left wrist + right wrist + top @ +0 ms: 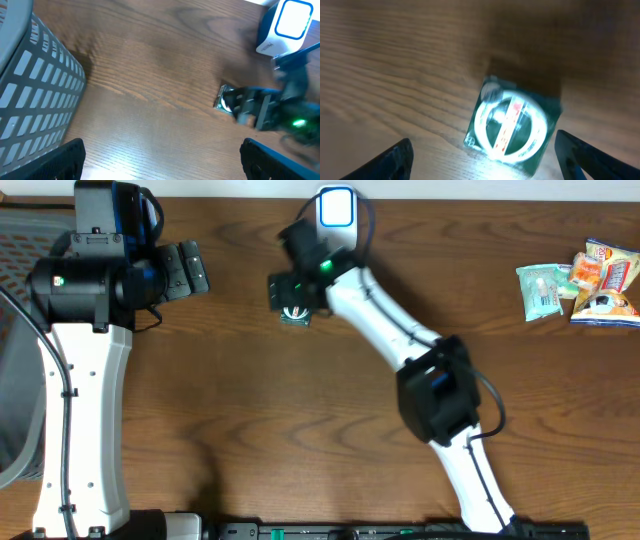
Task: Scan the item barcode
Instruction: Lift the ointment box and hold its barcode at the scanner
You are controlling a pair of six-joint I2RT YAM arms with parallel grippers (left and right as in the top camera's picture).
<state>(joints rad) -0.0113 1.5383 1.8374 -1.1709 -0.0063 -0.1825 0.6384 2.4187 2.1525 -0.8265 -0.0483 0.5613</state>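
**Our right gripper (482, 145) released above the green packet (512, 125)**

Jaws spread, packet flat on the table (380, 60) between them, untouched. The scanner (336, 208) sits just beyond, far side. Our left gripper (162, 165) gapes beside the basket (35, 90).

We look down on a dark brown wooden desk (250, 430), evenly lit.

Long wavy grain runs across the whole top. In the left wrist view we see a pale sheen on the near boards, and in the overhead view soft shadows darken the wood in patches. At the left edge we find a grey slatted basket (20, 240), its wall throwing a dim shade onto the desk.
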